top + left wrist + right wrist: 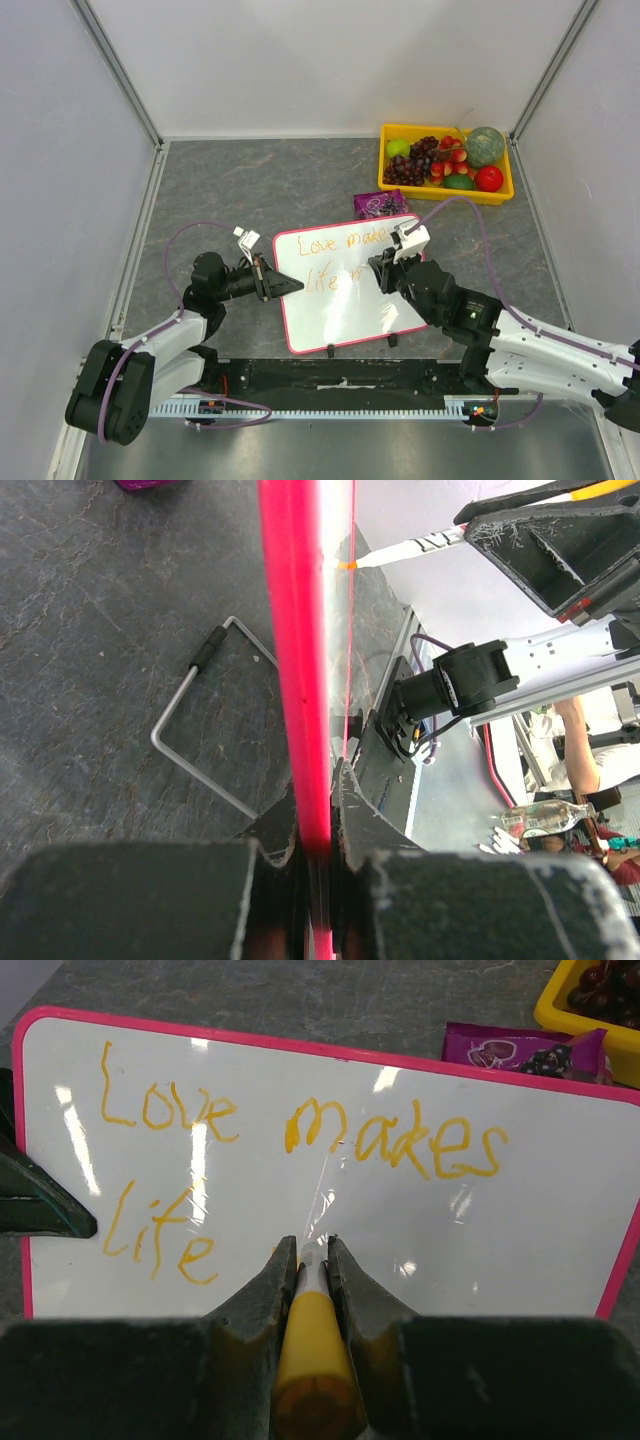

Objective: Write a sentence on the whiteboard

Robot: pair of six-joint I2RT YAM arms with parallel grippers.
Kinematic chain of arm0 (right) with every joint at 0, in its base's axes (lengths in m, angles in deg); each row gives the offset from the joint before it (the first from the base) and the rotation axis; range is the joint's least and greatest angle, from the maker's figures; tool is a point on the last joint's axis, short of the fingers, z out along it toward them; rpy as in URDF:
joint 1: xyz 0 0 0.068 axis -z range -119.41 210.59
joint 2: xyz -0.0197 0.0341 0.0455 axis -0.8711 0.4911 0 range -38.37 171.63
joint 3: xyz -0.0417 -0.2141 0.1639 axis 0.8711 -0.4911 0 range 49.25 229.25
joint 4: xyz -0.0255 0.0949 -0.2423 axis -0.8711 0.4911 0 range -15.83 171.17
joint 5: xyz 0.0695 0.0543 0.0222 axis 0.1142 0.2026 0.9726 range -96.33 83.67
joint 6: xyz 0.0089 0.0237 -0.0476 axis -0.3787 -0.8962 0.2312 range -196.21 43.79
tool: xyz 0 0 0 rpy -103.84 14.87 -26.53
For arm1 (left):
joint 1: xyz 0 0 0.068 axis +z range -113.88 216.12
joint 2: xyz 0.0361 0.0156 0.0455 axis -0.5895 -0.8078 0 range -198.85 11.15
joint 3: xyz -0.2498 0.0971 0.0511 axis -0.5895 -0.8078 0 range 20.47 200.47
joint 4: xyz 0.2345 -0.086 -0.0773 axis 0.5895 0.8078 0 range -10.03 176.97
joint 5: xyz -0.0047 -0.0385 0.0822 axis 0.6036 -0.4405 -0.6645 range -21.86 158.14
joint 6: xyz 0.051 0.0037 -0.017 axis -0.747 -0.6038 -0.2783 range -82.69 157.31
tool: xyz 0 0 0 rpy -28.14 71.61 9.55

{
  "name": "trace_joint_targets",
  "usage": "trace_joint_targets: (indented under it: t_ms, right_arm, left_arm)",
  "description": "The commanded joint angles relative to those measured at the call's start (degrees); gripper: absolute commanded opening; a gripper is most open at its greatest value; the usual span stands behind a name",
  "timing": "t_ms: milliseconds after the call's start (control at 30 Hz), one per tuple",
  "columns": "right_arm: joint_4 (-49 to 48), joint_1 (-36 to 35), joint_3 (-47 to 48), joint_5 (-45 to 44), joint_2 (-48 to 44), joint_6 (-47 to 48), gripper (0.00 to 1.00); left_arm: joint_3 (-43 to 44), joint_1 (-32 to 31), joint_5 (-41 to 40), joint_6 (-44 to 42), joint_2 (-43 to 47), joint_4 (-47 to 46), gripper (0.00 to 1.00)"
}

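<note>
the whiteboard (340, 310) sits on the table (250, 180) between the arms — left gripper (318, 815) pinching its pink left edge, right gripper (312, 1255) clamped on an orange marker (312, 1345), tip by the sentence (300, 1130) — "love makes life".

Pale walls (330, 60) with metal corner posts (118, 70) enclose a grey marbled tabletop (260, 190).

A yellow tray (430, 194) of fruit, holding dark grapes (412, 163), a green apple (398, 148), a red round fruit (488, 178) and a grey-green melon (485, 146), sits on the grey marbled bench (250, 180), well ahead and to the right of the right hand (385, 266). A purple packet (380, 205) lies between the hand and the tray.
</note>
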Motion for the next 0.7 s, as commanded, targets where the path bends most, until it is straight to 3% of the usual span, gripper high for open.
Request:
trace_joint_targets:
  t_ms: [0,667]
  right_arm:
    - [-1.08,0.68,-1.03,-0.95,1.47,-0.43,0.00]
    - [6.22,1.12,-1.29,-1.91,-8.20,-2.45,0.00]
  left_arm:
    - [-0.44,-0.30,-4.02,-10.56,-0.87,3.45,0.02]
    - [-0.36,-0.30,-3.84,-10.56,-0.88,3.36,0.02]
